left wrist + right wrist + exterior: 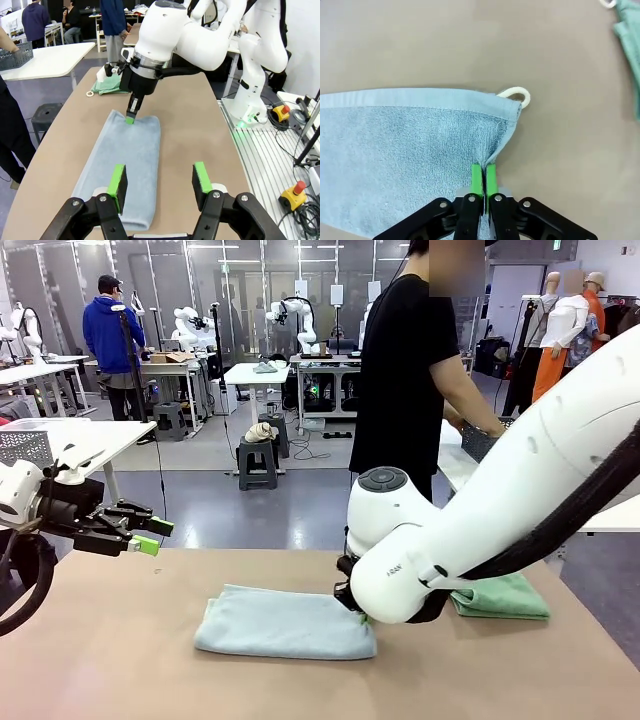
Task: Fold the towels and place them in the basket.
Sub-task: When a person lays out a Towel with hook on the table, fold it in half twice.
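Note:
The pale blue towel [280, 625] lies folded lengthwise in the middle of the brown table [120, 640]. My right gripper [358, 615] is shut on that towel's right end, and its green pads [478, 175] pinch a bunched fold near the corner with the white loop [516, 94]. The green towel [505, 595] lies folded to the right, partly behind my right arm. My left gripper [150, 535] hovers open over the table's left end, beyond the blue towel's [130, 160] other end. The person's hands rest at the dark basket [478, 443] on a white table beyond.
The person in black stands at the far side, turned toward the white side table [455, 465]. A paler grey mesh basket [25, 445] sits on another white table at the left. Bare tabletop lies in front of the blue towel and to its left.

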